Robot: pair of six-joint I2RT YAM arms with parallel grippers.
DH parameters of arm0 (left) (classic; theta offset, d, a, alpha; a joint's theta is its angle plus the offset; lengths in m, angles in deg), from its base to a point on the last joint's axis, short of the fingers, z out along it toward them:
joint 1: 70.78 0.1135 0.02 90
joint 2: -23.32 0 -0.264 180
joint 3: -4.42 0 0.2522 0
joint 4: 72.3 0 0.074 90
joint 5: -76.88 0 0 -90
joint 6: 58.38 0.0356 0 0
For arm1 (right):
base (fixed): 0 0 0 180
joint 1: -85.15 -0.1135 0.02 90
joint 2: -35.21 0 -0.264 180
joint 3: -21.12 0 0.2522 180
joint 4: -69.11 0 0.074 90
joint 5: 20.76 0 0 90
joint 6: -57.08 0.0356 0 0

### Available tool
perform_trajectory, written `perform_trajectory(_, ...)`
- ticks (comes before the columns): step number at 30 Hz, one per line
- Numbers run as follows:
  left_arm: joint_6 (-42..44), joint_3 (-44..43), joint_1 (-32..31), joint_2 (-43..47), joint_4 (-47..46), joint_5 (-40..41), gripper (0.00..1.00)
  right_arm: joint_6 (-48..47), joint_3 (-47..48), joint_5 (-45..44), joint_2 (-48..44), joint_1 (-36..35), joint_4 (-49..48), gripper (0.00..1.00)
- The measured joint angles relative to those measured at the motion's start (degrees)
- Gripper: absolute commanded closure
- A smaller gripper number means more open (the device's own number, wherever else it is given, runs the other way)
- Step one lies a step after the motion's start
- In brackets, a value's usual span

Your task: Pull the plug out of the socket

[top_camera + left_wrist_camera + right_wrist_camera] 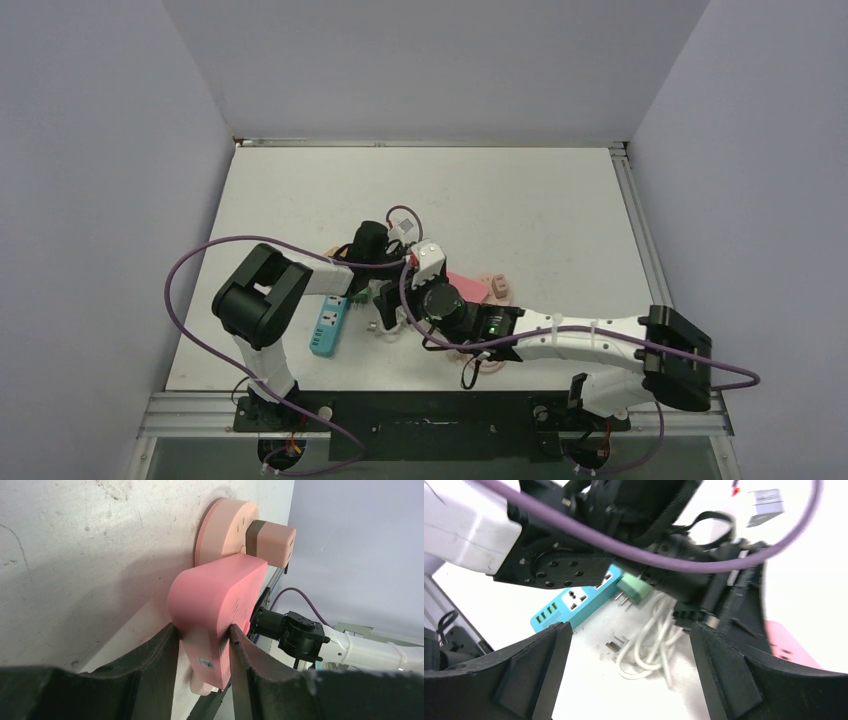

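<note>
Left gripper (202,630) is clamped on the pink socket block (220,595). Just past its tips, a tan plug (272,541) sits in a round socket (222,530), with bare bench (75,555) alongside. Right gripper (630,627) gapes wide, empty, over a white cable (649,645).

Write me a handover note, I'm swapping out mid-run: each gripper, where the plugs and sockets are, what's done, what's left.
The left gripper has its fingers shut on the pink socket block.
The right gripper is open and empty, above the white cable.
The green plug shows bare pins beside the end of the blue power strip, so it looks pulled out.
The tan plug sits in the round peach socket, just past the pink block.
Left to do: probably the tan plug; nothing grips it yet.
</note>
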Motion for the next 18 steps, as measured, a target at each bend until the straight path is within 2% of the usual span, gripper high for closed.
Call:
perform_trajectory(5,0.0,-0.1,0.0,0.0,0.4,0.0,0.78,1.7,-1.3,-6.2,-10.3,2.6,7.4,0.06)
perform_trajectory(10,0.0,-0.3,0.0,0.1,0.8,0.0,0.78,5.7,-3.1,-8.6,-15.8,13.4,16.2,0.06)
perform_trajectory(14,0.0,-0.3,0.0,0.1,0.9,0.0,0.78,9.1,-5.7,-6.8,-17.2,23.5,22.6,0.09)
perform_trajectory(18,0.0,-0.3,0.0,0.1,0.9,-0.2,0.67,11.3,-9.0,-2.5,-18.5,28.3,25.8,0.09)
